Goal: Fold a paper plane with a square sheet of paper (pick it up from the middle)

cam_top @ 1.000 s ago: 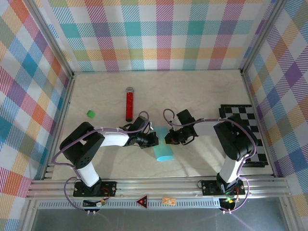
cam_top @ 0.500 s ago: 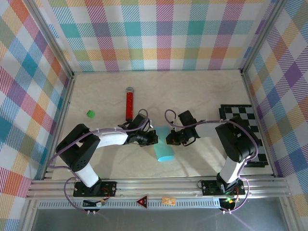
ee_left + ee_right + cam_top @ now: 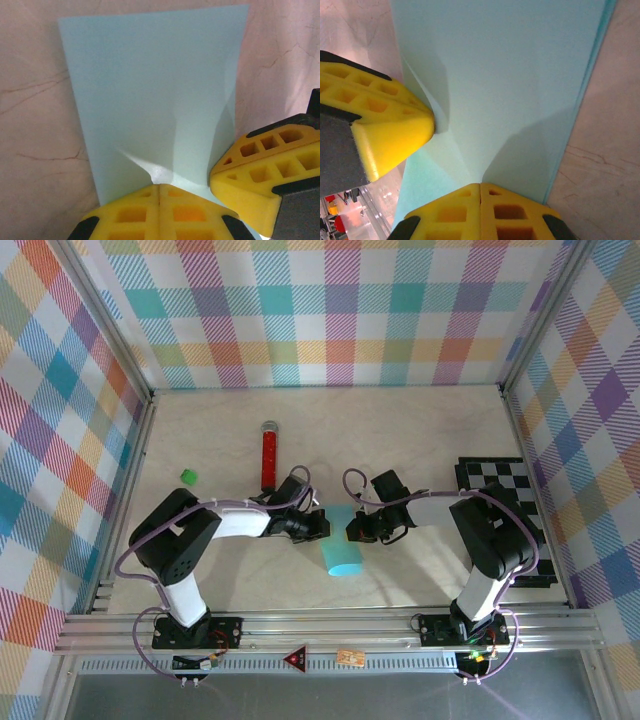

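Note:
The square sheet of paper (image 3: 342, 552) is light cyan and shows as a narrow doubled rectangle at mid-table, between the two arms. My left gripper (image 3: 322, 526) is shut on its left side, and the paper (image 3: 150, 95) puckers at the closed yellow fingertips (image 3: 159, 186). My right gripper (image 3: 351, 530) is shut on the opposite side, with creases in the paper (image 3: 520, 75) running from its tips (image 3: 480, 185). The two grippers nearly touch. The right gripper's finger (image 3: 260, 170) shows in the left wrist view. The left gripper's finger (image 3: 385, 125) shows in the right wrist view.
A red glittery tube (image 3: 268, 455) lies behind the left gripper. A small green cube (image 3: 187, 476) sits at the left. The black-and-white checkered board (image 3: 510, 495) lies at the right wall, partly under the right arm. Plaid walls enclose the table.
Both grippers stay shut on the paper in almost the same spot. The left arm's elbow swung outward and came back.

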You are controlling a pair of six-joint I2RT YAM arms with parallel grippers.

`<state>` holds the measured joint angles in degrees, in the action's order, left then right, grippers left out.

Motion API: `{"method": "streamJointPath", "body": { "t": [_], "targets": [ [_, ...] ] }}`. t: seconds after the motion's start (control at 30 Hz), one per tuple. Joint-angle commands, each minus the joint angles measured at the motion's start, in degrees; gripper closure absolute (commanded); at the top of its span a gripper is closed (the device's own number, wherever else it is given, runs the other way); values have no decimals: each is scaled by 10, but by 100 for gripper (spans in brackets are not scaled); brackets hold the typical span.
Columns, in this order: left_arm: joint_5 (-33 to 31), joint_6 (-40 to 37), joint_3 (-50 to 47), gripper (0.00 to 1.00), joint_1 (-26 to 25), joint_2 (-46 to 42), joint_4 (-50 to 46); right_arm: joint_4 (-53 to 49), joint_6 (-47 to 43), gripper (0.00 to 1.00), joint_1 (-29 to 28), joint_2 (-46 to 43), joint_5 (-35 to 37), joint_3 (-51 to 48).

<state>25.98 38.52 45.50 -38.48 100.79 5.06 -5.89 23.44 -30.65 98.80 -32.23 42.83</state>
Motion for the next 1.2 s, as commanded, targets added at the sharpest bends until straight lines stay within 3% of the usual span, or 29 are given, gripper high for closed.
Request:
{"method": "streamJointPath", "body": {
  "t": [0.0, 0.3, 0.47, 0.77, 1.17],
  "targets": [
    [-16, -2, -29, 100, 14, 28, -7, -71, -14, 100, 4, 15, 56, -24],
    [16, -25, 44, 100, 20, -13, -73, -72, -12, 100, 5, 15, 62, -25],
    [40, -42, 73, 100, 29, 27, -85, -71, -13, 100, 5, 22, 66, -24],
    [1, -42, 48, 100, 44, 79, -75, -71, -11, 100, 5, 25, 67, -23],
    [24, -61, 134, 100, 49, 29, -156, -70, -10, 100, 6, 24, 70, -24]
  ]
}}
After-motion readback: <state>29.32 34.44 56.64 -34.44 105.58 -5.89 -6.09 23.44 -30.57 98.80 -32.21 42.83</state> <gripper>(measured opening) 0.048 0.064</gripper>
